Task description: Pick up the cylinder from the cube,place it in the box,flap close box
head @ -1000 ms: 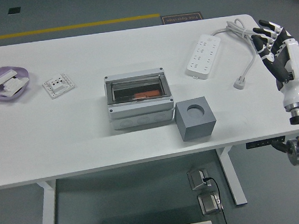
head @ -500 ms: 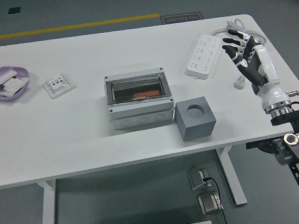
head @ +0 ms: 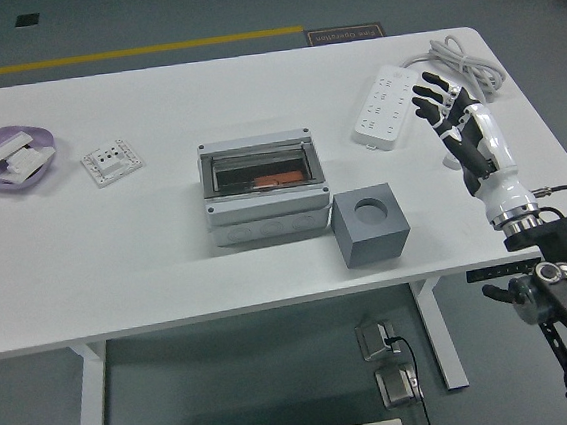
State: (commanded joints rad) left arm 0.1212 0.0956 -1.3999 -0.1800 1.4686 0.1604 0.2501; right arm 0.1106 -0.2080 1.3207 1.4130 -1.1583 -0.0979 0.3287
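One hand (head: 456, 121) only is in view, the right, fingers (head: 431, 93) released and empty, and from it the cube (head: 371, 224) lies at eight o'clock on the desk (head: 169, 274), its socket showing no cylinder.

Box (head: 264, 188) mid-table; cube (head: 370, 225) just right (slightly nearer); power strip (head: 386, 108) behind right.

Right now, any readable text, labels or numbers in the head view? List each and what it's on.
Floor sign beyond the table's far edge: a line of light print on dark, reading "Fine Operation".
Power strip, grey box, wall socket plate, grey cube: no readable marking.
Nothing else carries text.
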